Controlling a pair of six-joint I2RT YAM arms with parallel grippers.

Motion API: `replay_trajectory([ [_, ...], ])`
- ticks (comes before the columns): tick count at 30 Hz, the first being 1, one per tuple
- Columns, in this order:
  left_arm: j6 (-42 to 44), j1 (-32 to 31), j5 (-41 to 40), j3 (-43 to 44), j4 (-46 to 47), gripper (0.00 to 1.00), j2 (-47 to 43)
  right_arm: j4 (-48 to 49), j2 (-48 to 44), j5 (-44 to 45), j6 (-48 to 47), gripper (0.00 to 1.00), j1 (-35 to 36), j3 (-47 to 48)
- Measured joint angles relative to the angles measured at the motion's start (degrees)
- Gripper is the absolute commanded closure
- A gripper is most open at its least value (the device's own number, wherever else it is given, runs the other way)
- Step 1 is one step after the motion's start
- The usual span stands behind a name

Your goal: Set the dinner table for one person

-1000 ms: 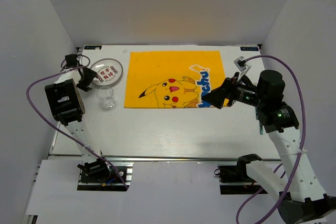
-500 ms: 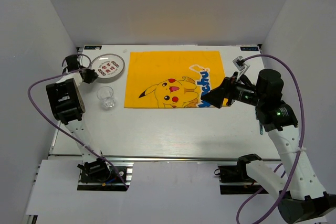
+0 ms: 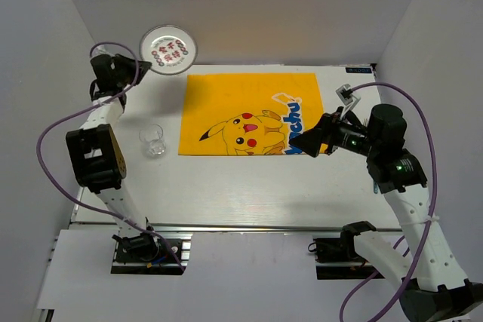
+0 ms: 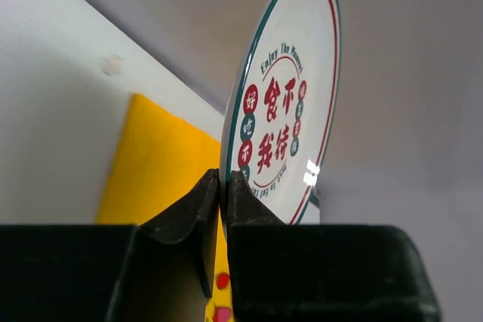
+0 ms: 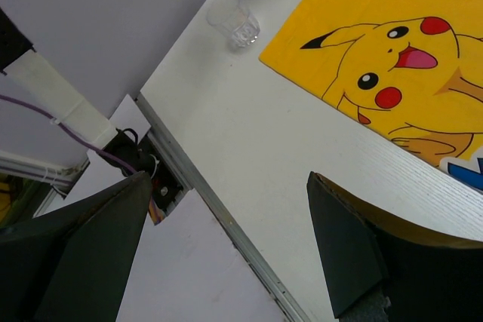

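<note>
Change: plate off worktop, raised high at far left, tilted face up, rim pinched in left gripper; second ago lay flat behind glass. Empty right gripper wide, over mat right edge. Plate probably bound for mat.

Small print arc on the round white plate with green and red rim: "Enjoy The Moment"
Plate centre: four large red Chinese characters, seemingly 食不我待
Circled characters around them: at left 好吃 and more, at right too small to read
Blue lettering on the yellow rectangular cloth mat: "chu!", the start hidden
</note>
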Motion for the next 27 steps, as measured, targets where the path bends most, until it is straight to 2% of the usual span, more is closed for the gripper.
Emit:
replay_trajectory([
  [3, -0.3, -5.2, 1.6, -1.7, 1.9, 1.00, -0.7, 0.0, -0.4, 2.1, 0.5, 0.11, 0.0, -1.5],
  [8, -1.4, -18.4, 3.3, -6.7, 3.1, 1.00, -0.3, 0.0, -0.4, 6.8, 2.6, 0.11, 0.0, -3.4],
  [13, -2.4, -27.2, 6.2, -5.6, 4.5, 1.00, 5.1, -0.1, -2.2, 9.6, 3.7, 0.11, 0.0, -4.0],
  [17, -2.1, -29.7, 5.3, -1.4, 3.8, 1.00, 11.4, -0.8, -3.6, 10.5, 3.7, 0.11, 0.0, -4.0],
  [27, -0.2, -30.2, 1.9, 0.3, 0.3, 1.00, 18.0, -3.3, -4.9, 11.1, 2.4, 0.11, 0.0, -3.9],
])
